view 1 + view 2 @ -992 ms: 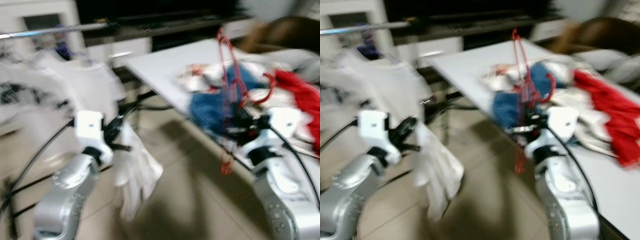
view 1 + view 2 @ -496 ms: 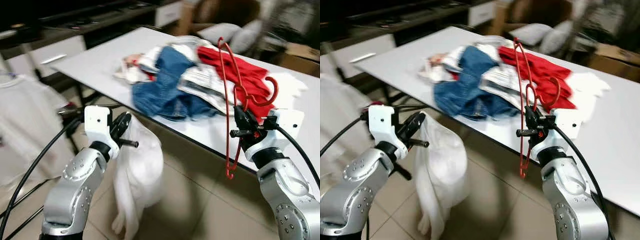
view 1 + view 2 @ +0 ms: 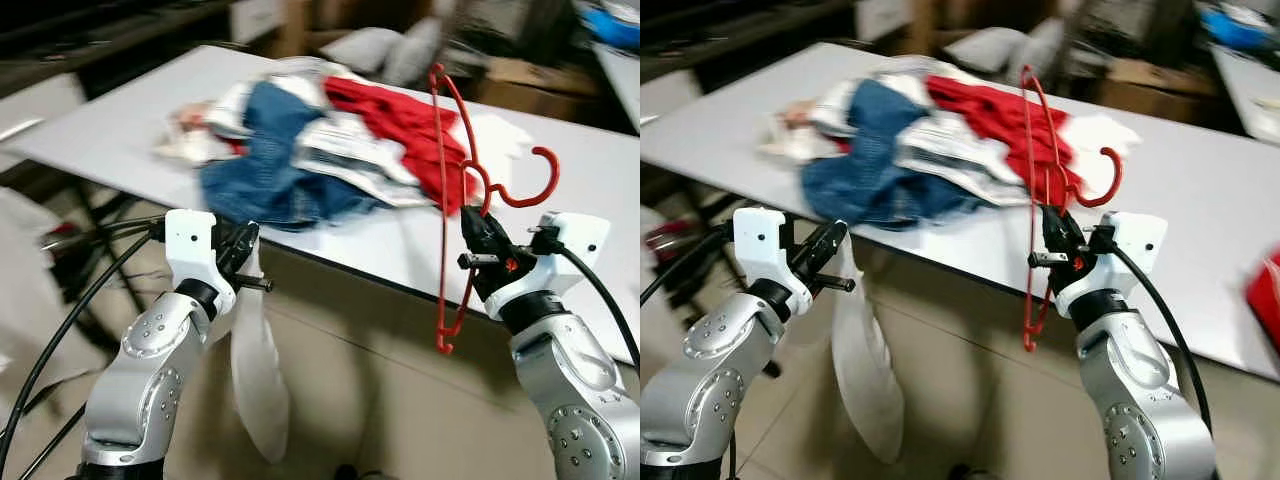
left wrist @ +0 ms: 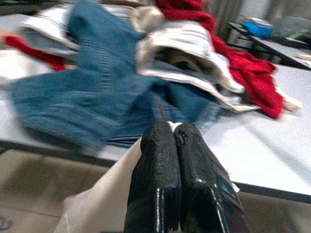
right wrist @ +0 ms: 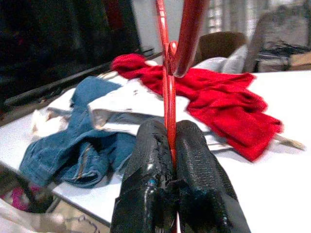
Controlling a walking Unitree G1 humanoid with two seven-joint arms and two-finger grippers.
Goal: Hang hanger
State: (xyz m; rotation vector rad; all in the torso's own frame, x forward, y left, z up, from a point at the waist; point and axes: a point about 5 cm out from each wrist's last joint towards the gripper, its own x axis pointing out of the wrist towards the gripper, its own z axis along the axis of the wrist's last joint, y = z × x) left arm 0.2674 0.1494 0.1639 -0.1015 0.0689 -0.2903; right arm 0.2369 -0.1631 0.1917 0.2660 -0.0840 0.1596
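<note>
A red wire hanger (image 3: 447,190) stands upright in front of the white table (image 3: 560,190), its hook (image 3: 520,185) curling to the right. My right gripper (image 3: 480,245) is shut on it near the neck; the right wrist view has the red wire (image 5: 169,92) pinched between both fingertips (image 5: 189,145). At the table's near edge my left gripper (image 3: 243,250) is shut on a white garment (image 3: 255,360), which hangs down toward the floor. In the left wrist view the cloth (image 4: 107,194) trails from the closed fingers (image 4: 160,160).
A heap of clothes lies on the table: blue jeans (image 3: 265,165), a red top (image 3: 400,120) and white pieces (image 3: 345,160). Cushions and boxes (image 3: 520,75) stand behind. Black cables (image 3: 70,300) run beside my left arm. Tiled floor (image 3: 370,400) lies below.
The camera has swung right, so the clothes rail has left the picture, a hung white shirt shows only at its left edge and the table fills it. Both grippers keep their holds.
</note>
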